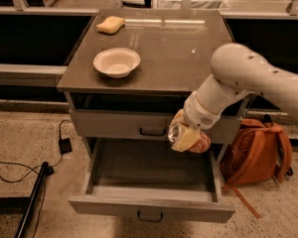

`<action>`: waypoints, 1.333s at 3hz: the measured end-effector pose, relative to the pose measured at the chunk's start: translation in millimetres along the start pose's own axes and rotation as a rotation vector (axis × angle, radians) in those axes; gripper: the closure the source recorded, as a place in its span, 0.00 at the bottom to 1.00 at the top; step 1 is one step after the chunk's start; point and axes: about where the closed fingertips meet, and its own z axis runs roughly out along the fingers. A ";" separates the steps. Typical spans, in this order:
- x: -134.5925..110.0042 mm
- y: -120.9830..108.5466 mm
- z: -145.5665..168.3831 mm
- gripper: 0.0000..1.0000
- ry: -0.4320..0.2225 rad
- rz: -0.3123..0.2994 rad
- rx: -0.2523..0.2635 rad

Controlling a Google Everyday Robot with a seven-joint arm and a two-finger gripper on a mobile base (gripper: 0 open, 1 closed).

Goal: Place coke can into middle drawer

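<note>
My gripper [185, 136] is shut on the coke can [196, 142], a small red can lying sideways with its silver end facing left. It hangs over the right part of the open middle drawer [149, 202], in front of the closed drawer front [119, 124] above. The middle drawer is pulled out, grey wood-grain, with a small dark handle at its front; its inside is bare. The white arm [248, 78] comes in from the right.
A white bowl [116, 61] and a yellow sponge [111, 24] sit on the cabinet top [179, 48]. An orange backpack [258, 152] leans at the cabinet's right. Black cables [20, 167] and a dark pole lie on the floor at left.
</note>
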 end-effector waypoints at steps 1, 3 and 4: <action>-2.9 -16.1 5.4 1.00 -0.015 0.001 0.067; 10.3 -32.7 48.5 1.00 -0.082 0.065 0.150; 24.0 -56.3 110.6 1.00 -0.154 0.093 0.180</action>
